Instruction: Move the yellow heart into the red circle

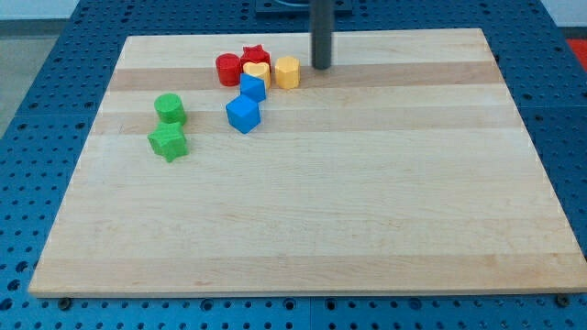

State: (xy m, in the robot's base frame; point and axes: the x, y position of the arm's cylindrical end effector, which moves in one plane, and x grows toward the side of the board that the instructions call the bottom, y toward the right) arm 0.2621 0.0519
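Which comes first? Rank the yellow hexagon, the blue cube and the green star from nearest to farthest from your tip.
Measured from my tip:
1. Yellow hexagon, just to the tip's left, near the view's top.
2. Blue cube, lower and further left.
3. Green star, far left, lowest of the three.

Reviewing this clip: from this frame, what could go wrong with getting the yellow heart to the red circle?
1. My tip stands right of the yellow hexagon, which lies between it and the yellow heart; pushing left may shove the hexagon along.
2. The red star and a blue block crowd the heart and may get dragged along toward the red circle.
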